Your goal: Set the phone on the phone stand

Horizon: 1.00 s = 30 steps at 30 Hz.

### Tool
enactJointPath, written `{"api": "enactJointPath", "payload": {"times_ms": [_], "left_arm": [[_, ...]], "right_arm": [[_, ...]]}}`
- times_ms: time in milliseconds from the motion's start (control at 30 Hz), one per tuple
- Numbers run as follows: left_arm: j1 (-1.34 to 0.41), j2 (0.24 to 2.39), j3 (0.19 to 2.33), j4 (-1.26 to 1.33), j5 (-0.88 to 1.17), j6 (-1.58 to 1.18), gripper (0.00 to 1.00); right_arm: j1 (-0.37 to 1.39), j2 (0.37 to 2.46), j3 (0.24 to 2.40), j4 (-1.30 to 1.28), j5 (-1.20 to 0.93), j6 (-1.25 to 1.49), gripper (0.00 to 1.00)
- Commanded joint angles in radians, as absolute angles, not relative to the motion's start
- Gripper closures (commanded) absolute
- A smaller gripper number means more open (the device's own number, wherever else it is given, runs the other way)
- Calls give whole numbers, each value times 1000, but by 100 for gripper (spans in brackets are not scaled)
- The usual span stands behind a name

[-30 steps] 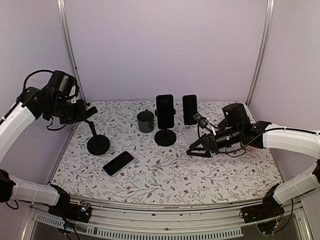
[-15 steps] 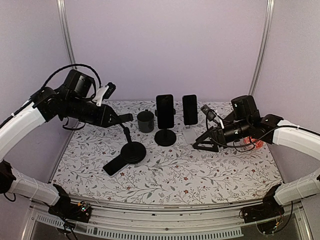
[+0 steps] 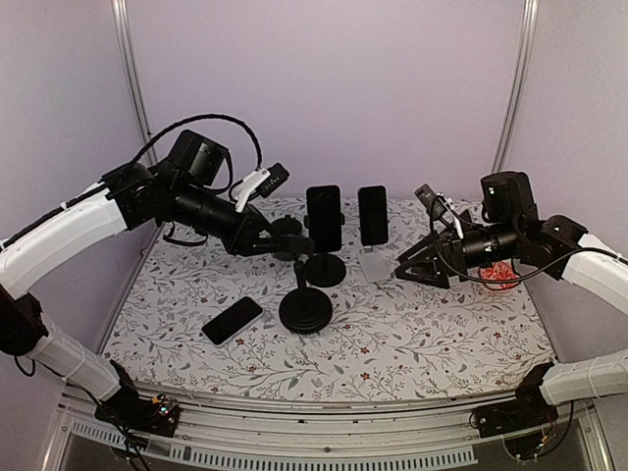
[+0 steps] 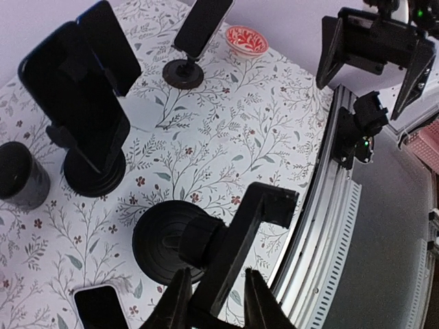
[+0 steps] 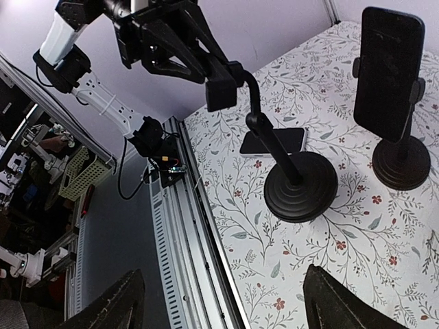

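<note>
Left hand (image 3: pixel 292 245) is clenched on the top of the black phone stand (image 3: pixel 306 312), with the stand's round base mid-counter (image 3: pixel 422 343). The phone (image 3: pixel 233 320) lies flat just left of that base, nothing touching it. Right hand (image 3: pixel 412 272) hangs wide open over the right side, holding nothing.

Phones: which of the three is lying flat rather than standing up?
The black phone at the left front lies flat on the tablecloth; the centre phone and right phone stand upright farther back.
</note>
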State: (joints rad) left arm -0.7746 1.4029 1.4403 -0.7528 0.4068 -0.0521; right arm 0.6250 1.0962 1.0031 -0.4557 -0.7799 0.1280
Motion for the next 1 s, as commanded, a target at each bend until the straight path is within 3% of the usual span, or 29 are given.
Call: {"api": "enactJointPath", "payload": {"times_ms": [0,367,967], "left_arm": [[-801,1438,1526,-635,461,70,100],[-841,1590,1621,-578,441,46,100],[-872,1608,1435,-307,363,-119,100]], "right_arm": [[618,1065,1045,-481,-768,90,19],[618,1084,1025,-491,-746,107,20],[619,1162,977,-418,-752,132,22]]}}
